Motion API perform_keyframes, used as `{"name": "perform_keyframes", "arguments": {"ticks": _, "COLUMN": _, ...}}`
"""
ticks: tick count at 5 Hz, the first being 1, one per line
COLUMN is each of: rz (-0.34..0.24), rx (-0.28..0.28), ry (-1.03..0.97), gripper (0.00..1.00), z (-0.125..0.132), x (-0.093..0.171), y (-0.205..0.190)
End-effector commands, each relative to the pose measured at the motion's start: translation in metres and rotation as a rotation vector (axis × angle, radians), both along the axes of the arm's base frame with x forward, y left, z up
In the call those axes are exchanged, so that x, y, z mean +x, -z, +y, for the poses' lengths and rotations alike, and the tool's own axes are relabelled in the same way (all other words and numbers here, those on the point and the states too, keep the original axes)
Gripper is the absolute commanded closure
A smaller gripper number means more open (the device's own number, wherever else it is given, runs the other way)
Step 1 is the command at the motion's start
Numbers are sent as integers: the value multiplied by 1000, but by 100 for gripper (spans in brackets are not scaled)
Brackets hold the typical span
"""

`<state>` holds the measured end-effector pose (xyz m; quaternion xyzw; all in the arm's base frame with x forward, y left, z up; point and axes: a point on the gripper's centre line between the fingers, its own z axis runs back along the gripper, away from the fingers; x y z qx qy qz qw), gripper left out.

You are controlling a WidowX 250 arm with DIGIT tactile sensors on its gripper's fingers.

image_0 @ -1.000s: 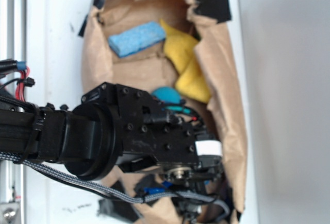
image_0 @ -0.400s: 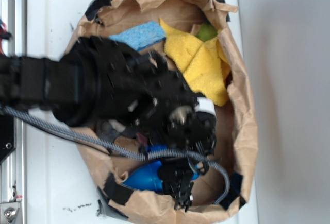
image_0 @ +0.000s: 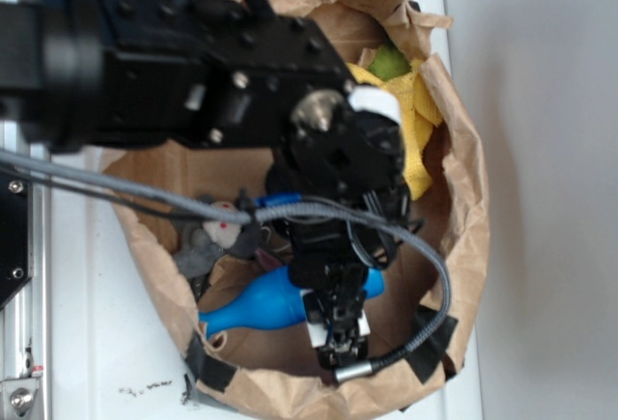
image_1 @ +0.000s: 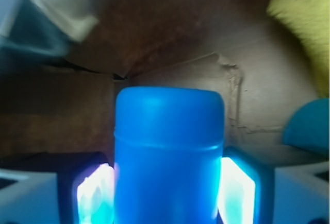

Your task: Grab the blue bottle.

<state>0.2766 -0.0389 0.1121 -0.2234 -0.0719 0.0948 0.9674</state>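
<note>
Straddling the smooth bright-blue plastic bottle (image_1: 169,157), my black gripper (image_0: 338,319) has a pad touching each flank inside the crumpled brown paper bag (image_0: 463,237); I judge it clenched on it.

Exterior view is bright and evenly lit, the black arm (image_0: 193,63) smeared by blur. Wrist view is dim and soft throughout; the blue bottle (image_1: 169,157) fills its lower centre, close and unsharp, pads (image_1: 94,198) glowing blue

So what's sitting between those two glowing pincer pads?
The blue bottle fills the whole gap between the pincer pads, as the wrist view shows. Nothing else sits there.
</note>
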Motion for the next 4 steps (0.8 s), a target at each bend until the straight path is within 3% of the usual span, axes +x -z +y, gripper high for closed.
{"name": "perform_keyframes", "arguments": {"ticks": 1, "rz": -112, "rx": 254, "ry": -156, "gripper": 100, "z": 16, "x": 12, "y": -76}}
{"name": "perform_keyframes", "arguments": {"ticks": 4, "rz": -134, "rx": 359, "ry": -187, "gripper": 100, "z": 20, "x": 9, "y": -77}}
